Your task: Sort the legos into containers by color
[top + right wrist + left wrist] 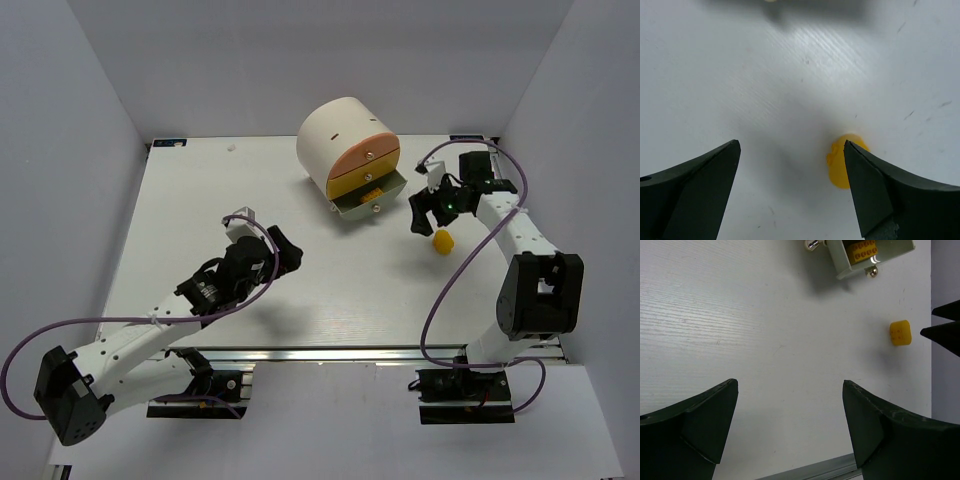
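Nearest the lens in the right wrist view: two black fingers (690, 190) of the right end effector (790, 145), spread wide, gripping nothing. Just inside one fingertip and partly hidden behind it, a small yellow plastic studded brick (838, 167), lying on the white surface (765, 75); whether it touches that finger, impossible to tell.

From above, the same small yellow plastic studded brick (442, 241) just below the right end effector (432, 208), near the right front corner of an open grey-green drawer (348, 205). Pulled out from the bottom of a cream-white cylindrical drum (335, 130), beneath an orange segment (362, 155) and a yellow segment (362, 180). Inside the grey-green drawer (850, 271), a yellow-orange studded brick (862, 250); on its front wall, a small metal knob (871, 271).

Farther out, at middle left of the white surface (180, 200), the left end effector (285, 250): fingers wide apart, empty, over bare surface, well apart from brick and drum. Thin purple cable (20, 350) looping beside its arm.
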`<state>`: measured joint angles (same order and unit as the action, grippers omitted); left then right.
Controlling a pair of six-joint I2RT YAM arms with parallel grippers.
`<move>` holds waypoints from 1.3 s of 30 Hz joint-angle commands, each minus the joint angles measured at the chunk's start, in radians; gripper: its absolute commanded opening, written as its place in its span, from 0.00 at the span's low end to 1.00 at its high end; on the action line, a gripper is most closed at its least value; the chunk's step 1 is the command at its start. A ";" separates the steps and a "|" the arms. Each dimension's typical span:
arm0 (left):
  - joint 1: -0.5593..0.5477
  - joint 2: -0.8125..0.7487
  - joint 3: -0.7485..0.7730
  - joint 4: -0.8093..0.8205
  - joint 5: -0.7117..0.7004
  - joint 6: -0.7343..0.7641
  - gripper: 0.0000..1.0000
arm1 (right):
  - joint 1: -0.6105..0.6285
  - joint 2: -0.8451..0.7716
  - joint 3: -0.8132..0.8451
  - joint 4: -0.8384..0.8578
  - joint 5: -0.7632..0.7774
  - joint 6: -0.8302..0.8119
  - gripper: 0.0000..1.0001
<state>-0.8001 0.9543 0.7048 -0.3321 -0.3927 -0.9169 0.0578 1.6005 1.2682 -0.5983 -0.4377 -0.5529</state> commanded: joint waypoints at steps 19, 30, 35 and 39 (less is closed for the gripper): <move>0.002 -0.005 -0.004 0.025 0.021 0.016 0.95 | -0.015 0.130 -0.159 0.153 0.461 0.160 0.88; 0.002 -0.009 -0.001 0.015 0.015 0.015 0.95 | -0.027 0.153 -0.121 0.132 0.239 0.085 0.14; 0.002 -0.009 -0.004 0.018 0.015 0.015 0.95 | -0.009 0.038 -0.063 0.024 -0.094 -0.281 0.02; 0.002 -0.002 0.002 0.021 0.017 0.019 0.95 | 0.013 -0.004 -0.021 -0.138 -0.303 -0.778 0.00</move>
<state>-0.8001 0.9684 0.7021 -0.3130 -0.3733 -0.8993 0.0509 1.6665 1.1866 -0.6159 -0.4965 -0.9310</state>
